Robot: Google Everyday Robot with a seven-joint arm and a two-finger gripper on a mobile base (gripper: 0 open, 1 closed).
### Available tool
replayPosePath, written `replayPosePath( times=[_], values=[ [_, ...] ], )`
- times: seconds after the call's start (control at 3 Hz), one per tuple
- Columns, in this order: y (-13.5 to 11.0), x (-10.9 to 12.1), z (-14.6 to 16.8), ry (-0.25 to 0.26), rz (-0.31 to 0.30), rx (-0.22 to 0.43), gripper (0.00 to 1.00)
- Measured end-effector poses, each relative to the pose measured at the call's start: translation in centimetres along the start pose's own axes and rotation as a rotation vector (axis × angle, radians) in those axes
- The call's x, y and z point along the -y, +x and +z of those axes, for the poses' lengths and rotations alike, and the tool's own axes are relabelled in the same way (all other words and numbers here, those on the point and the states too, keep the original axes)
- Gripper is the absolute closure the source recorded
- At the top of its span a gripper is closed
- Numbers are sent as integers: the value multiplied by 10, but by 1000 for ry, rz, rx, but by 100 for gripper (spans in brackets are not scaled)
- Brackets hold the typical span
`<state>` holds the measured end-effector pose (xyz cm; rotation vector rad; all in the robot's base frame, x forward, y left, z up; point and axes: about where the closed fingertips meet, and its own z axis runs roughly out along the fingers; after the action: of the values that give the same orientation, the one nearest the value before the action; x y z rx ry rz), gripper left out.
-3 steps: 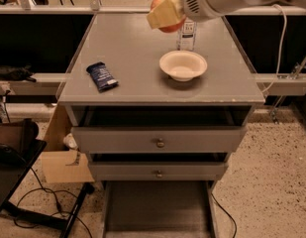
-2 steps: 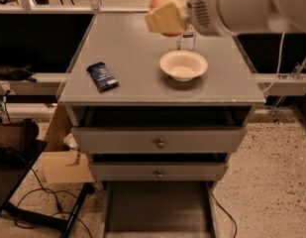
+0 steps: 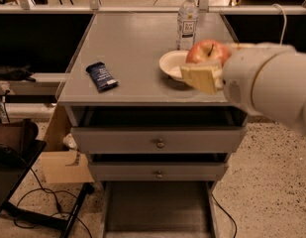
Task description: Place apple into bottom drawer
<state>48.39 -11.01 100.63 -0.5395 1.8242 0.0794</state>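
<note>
The red-orange apple (image 3: 207, 53) is held in my gripper (image 3: 206, 69), whose tan fingers (image 3: 200, 77) close around it. The white arm comes in from the right. Gripper and apple hang above the front right part of the cabinet top (image 3: 137, 58), in front of the white bowl (image 3: 173, 64). The bottom drawer (image 3: 157, 207) is pulled out at the foot of the cabinet, a flat grey tray with nothing in it.
A water bottle (image 3: 187, 20) stands behind the bowl. A dark blue snack packet (image 3: 101, 76) lies on the left of the top. Two upper drawers with round knobs (image 3: 159, 143) are slightly open. A cardboard box (image 3: 61, 160) and cables lie on the floor at left.
My arm has swung down and forward from the far side of the cabinet top toward its front right edge, carrying the apple with it. The bottle, hidden before, now shows.
</note>
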Motion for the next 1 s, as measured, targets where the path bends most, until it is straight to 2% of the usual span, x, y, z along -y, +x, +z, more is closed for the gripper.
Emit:
replayPosePath(
  times=[0.33, 0.67, 1.0],
  values=[
    [102, -19, 55, -76, 52, -105, 100],
    [204, -82, 111, -235, 110, -255, 100],
    [226, -127, 141, -364, 214, -257, 100]
  ],
)
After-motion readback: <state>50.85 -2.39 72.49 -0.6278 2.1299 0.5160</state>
